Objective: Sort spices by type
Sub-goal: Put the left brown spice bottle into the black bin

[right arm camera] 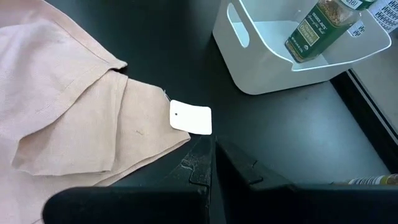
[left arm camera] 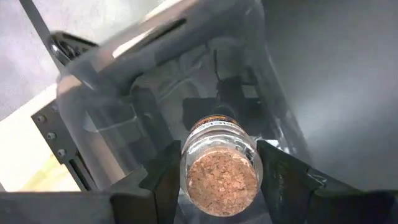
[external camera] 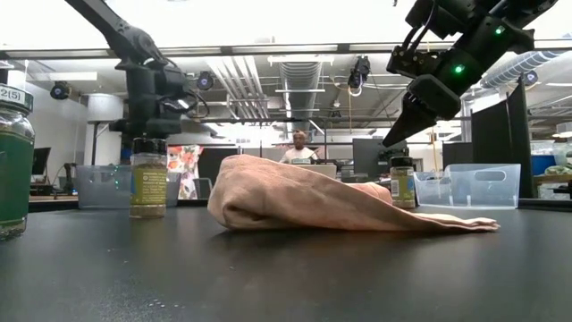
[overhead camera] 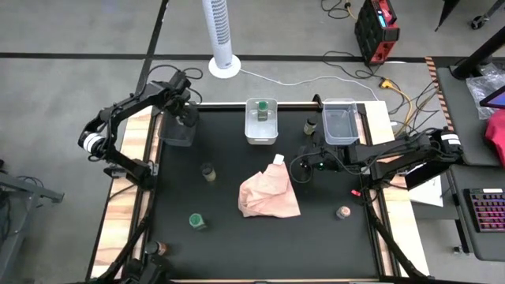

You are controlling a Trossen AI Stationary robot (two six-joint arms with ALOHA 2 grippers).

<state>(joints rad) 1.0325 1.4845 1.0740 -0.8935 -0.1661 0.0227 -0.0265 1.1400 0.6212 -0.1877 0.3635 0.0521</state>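
spice jars: 7 total
- on desk, loose: 4 — (overhead camera: 208, 172), green lid (overhead camera: 196, 222), (overhead camera: 343, 213), (overhead camera: 311, 125)
- in middle bin: 1 (overhead camera: 261, 110)
- held in left gripper (left arm camera: 217, 180) over left bin: 1 (left arm camera: 221, 165)
- at desk's near-left edge: 1 (overhead camera: 160, 248)
bins: 3 — left (overhead camera: 177, 131), mid (overhead camera: 261, 132), right (overhead camera: 340, 126)
pink cloth: 1 (overhead camera: 268, 196), w/ 1 white tag (right arm camera: 190, 117)
grippers: 2 — right gripper (right arm camera: 211, 163) by cloth
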